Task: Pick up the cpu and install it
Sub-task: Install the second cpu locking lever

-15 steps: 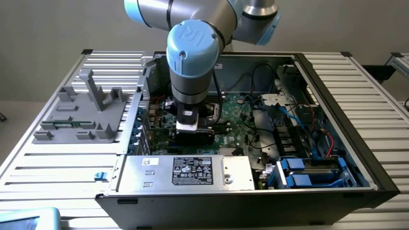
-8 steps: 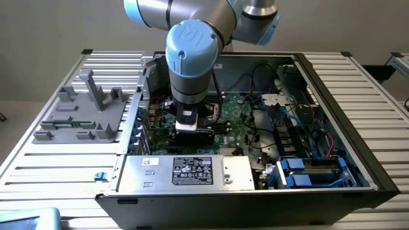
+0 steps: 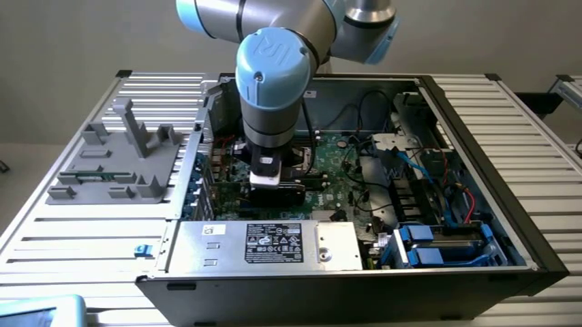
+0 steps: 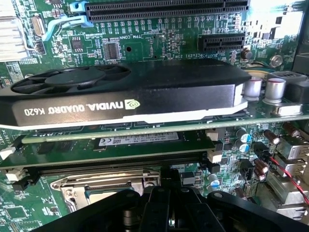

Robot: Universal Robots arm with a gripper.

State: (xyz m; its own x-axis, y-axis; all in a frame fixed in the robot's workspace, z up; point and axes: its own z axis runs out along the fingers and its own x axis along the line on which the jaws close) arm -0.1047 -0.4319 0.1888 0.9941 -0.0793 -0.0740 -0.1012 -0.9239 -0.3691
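Observation:
My gripper (image 3: 272, 194) hangs from the arm inside the open computer case (image 3: 482, 136), low over the green motherboard (image 3: 341, 167). In the wrist view the gripper (image 4: 166, 205) appears as a black body just above the socket (image 4: 104, 186), a square recess with a shiny metal frame. The cpu is hidden, and nothing sits between the shut jaws, but I cannot tell whether anything sits in the socket.
A black graphics card (image 4: 135, 92) stands on edge beside the socket, with a memory stick (image 4: 140, 140) between them. Capacitors (image 4: 263, 87) and a red wire (image 4: 285, 169) lie close by. A power supply (image 3: 264, 242), blue drive bays (image 3: 427, 248) and a grey fixture (image 3: 118, 163) surround the work area.

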